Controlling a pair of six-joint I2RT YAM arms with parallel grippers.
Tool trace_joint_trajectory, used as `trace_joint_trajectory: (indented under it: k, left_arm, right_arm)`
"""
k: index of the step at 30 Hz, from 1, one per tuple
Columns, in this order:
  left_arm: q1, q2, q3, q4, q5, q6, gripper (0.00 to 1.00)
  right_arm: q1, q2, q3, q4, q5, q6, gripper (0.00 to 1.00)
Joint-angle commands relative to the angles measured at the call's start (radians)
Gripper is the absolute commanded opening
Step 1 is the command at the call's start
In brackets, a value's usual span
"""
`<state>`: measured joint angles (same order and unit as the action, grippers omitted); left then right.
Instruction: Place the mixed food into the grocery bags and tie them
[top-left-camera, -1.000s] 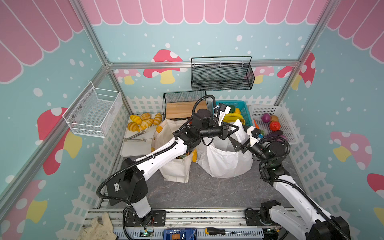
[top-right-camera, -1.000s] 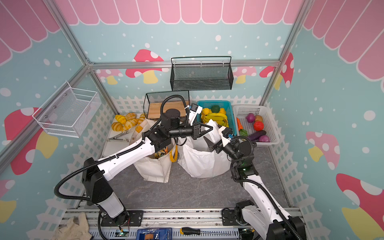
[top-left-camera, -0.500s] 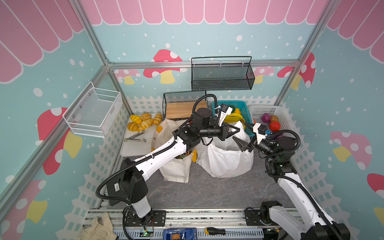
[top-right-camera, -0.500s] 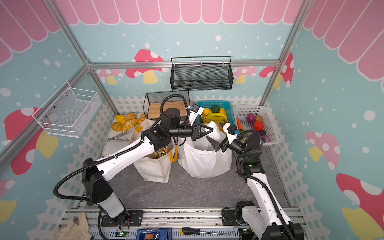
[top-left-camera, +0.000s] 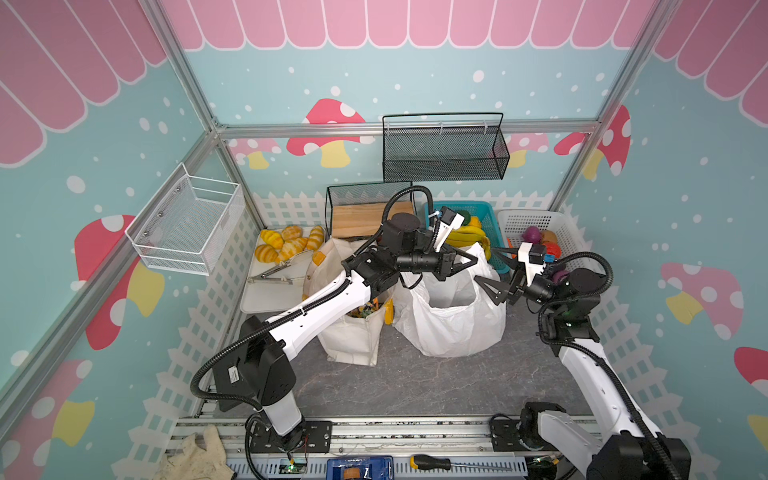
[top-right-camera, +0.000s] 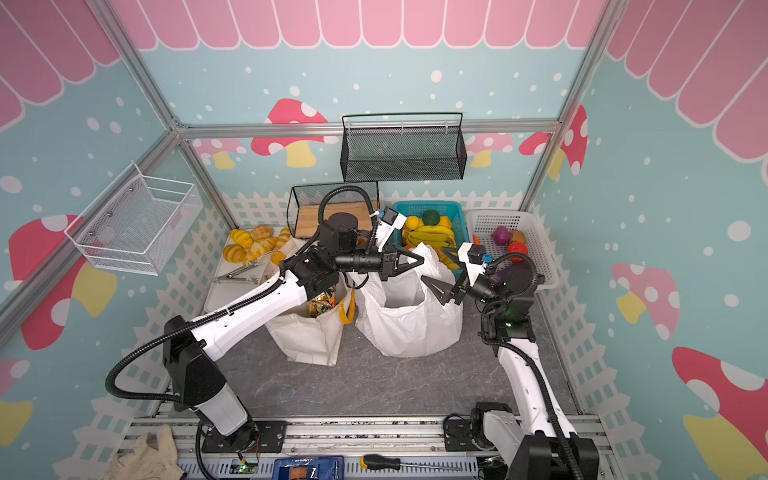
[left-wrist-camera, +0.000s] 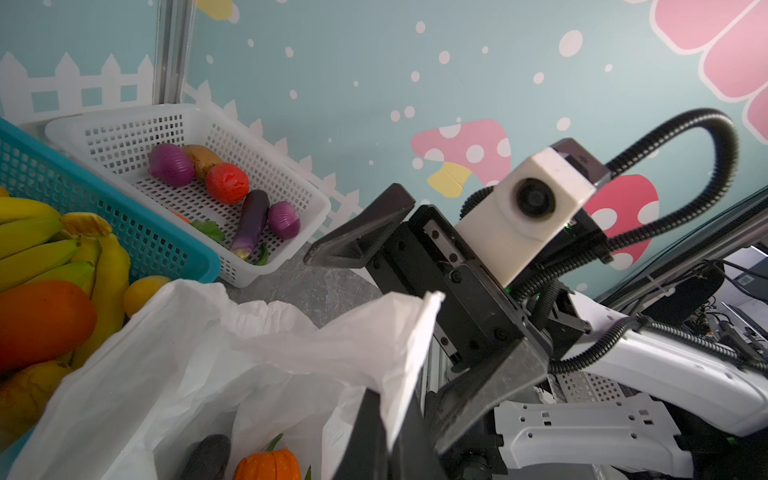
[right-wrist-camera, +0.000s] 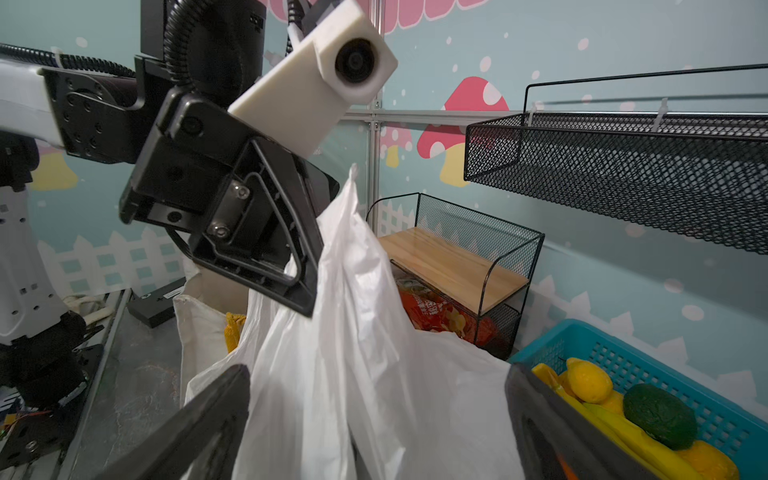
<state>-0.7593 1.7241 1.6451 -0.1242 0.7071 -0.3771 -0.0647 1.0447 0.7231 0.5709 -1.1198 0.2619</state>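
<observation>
The white plastic bag (top-left-camera: 453, 320) stands open mid-table, in both top views. My left gripper (top-left-camera: 473, 261) is shut on its raised far handle; in the left wrist view the left gripper (left-wrist-camera: 390, 411) pinches that thin white sheet. An orange pumpkin (left-wrist-camera: 268, 463) and a dark eggplant (left-wrist-camera: 208, 455) lie inside the bag. My right gripper (top-left-camera: 493, 269) is open at the bag's right rim, and in the right wrist view its spread fingers (right-wrist-camera: 199, 424) flank the bag (right-wrist-camera: 353, 332). The cream canvas tote (top-left-camera: 353, 340), left of the bag, holds snack packets (top-right-camera: 322, 301).
Behind the bag are a blue basket (top-left-camera: 478, 207) of bananas and a white basket (top-left-camera: 536, 218) of vegetables. A tray of bread rolls (top-left-camera: 286, 245) with tongs (top-left-camera: 274, 274) sits back left, by a wire shelf (top-left-camera: 361, 216). Black (top-left-camera: 444, 149) and white (top-left-camera: 187, 224) baskets hang on the walls.
My right arm's wrist has swung up and to the right, with the open gripper still pointing at the bag's right rim. The left gripper has kept its hold on the bag's handle.
</observation>
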Motion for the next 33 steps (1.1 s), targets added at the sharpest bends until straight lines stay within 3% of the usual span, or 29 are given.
trace_joint_trajectory:
  k: [1,6,9,15,17,22,27,33]
  left_arm:
    - [0.006,-0.001,0.046,-0.043,0.085,0.035,0.0]
    - [0.009,-0.003,0.055,-0.056,0.169,0.044,0.0]
    - [0.012,-0.001,0.06,-0.056,0.208,0.041,0.0]
    - [0.031,0.023,0.092,-0.06,0.28,0.018,0.0]
    - [0.039,0.026,0.1,-0.069,0.29,0.021,0.0]
    - [0.06,0.01,0.11,-0.122,0.274,0.086,0.0]
    - [0.072,-0.015,0.105,-0.18,0.209,0.228,0.03]
    - [0.069,0.002,0.126,-0.23,0.13,0.369,0.22]
  right_arm:
    - [-0.003,0.066,0.059,0.039,-0.182,-0.03,0.96]
    - [-0.001,0.184,0.107,0.173,-0.268,0.044,0.94]
    - [0.029,0.233,0.115,0.228,-0.299,0.08,0.89]
    - [0.093,0.264,0.069,0.236,-0.323,0.062,0.52]
    - [0.1,0.266,0.045,0.239,-0.304,0.072,0.3]
    - [0.1,0.246,-0.063,0.359,-0.248,0.164,0.09]
    - [0.101,0.229,-0.18,0.539,-0.229,0.3,0.0]
    - [0.106,0.215,-0.232,0.59,-0.222,0.37,0.0]
